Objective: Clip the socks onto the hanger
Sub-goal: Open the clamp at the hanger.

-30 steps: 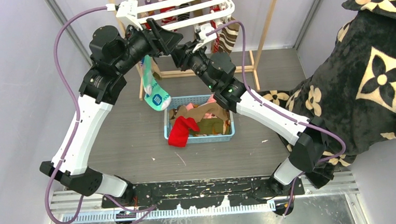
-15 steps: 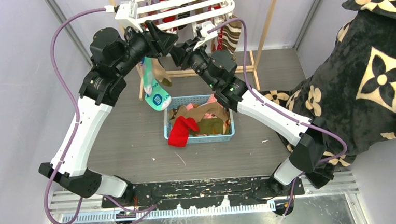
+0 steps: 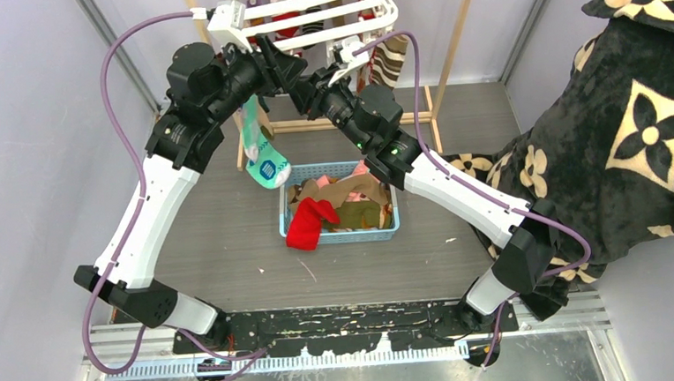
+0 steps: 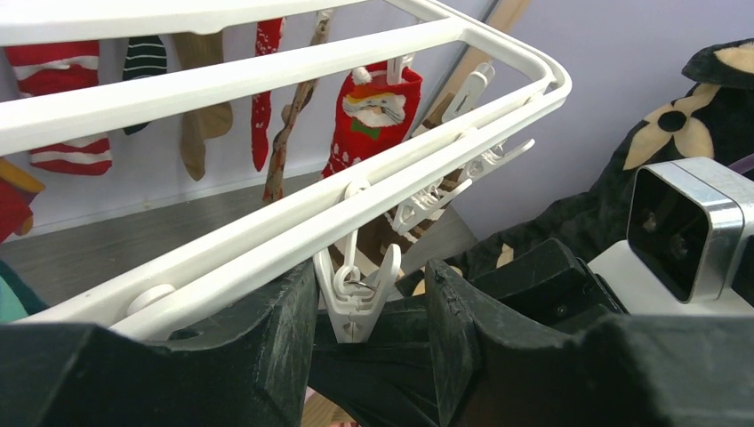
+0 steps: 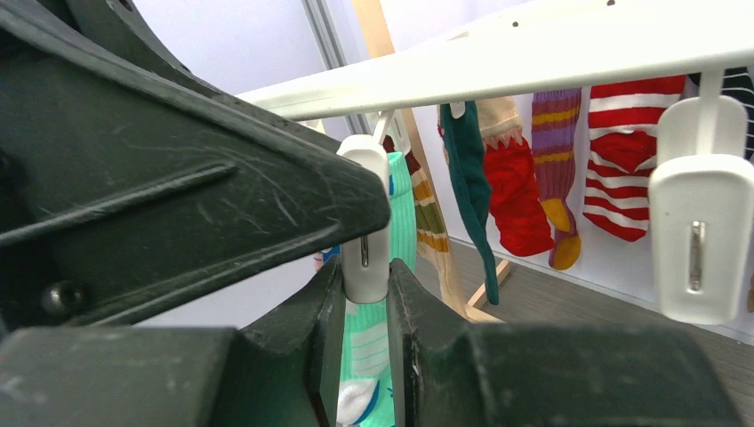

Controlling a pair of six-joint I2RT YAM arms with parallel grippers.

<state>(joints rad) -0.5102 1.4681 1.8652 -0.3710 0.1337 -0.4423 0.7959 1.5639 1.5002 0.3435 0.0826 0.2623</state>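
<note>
The hanger (image 3: 314, 15) sits at the far side of the counter (image 3: 213, 242), high up within a wooden frame (image 3: 460, 24); socks (image 5: 511, 196) dangle from its clips in a row, red, striped, green and one with a Santa face (image 4: 378, 116). A teal sock (image 3: 261, 155) hangs from the near left edge of the hanger, well above the counter; in the right wrist view it shows just behind the clip (image 5: 364, 258) that both arms meet at. The right fingers (image 5: 302, 374) are closed on the lower end of this clip, one pressed to each side; the left fingers (image 4: 258, 356) stand apart with what seems the same clip between them, one finger close beside it, the other with a clear gap, so they grip nothing. A second clip (image 5: 698, 231) hangs free further along the same bar. The two arms come nose to nose under the hanger's near edge, the left from the left, the right from the right. Below them a blue basket (image 3: 345, 237) stands on the counter, full of loose socks; a red sock (image 3: 309, 223) is draped over its near left corner. A black floral blanket (image 3: 630, 120) fills the right side.
</note>
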